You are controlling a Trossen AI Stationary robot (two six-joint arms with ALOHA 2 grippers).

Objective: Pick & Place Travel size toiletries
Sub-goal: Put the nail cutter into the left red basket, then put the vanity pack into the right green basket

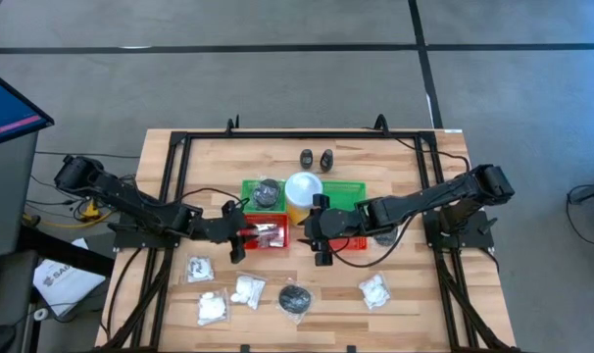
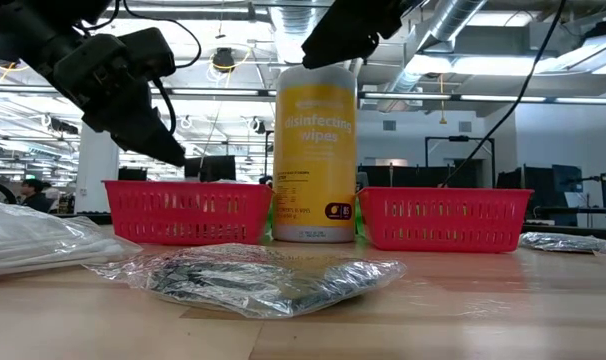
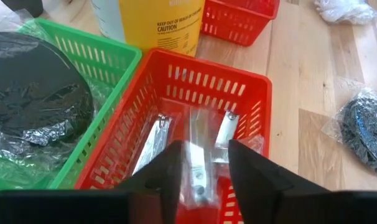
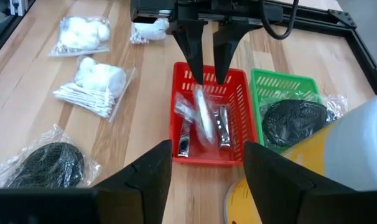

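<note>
A red tray [image 3: 207, 65] holds clear-wrapped silvery tubes [image 3: 152, 143], which lie flat on its floor. My left gripper [image 3: 204, 168] hangs open just above the tray's near end, fingers slanting down. One wrapped tube [image 4: 203, 115] is dropping into the tray below the gap, apart from the fingertips in the right wrist view. My right gripper [image 4: 204, 180] hovers open with nothing between its fingers, beside the yellow cylinder [image 1: 302, 191] and facing the same tray [image 1: 266, 245]. A dark round pad [image 3: 33, 93] sits in the green tray [image 3: 123, 53].
White lumpy packets [image 1: 212, 306] [image 1: 375, 290] and a wrapped dark pad [image 1: 297, 298] lie along the table's near side. Two tiny black bottles [image 1: 317, 158] stand at the far side. A second red tray [image 1: 356, 241] and a second green tray [image 1: 346, 188] sit under my right arm.
</note>
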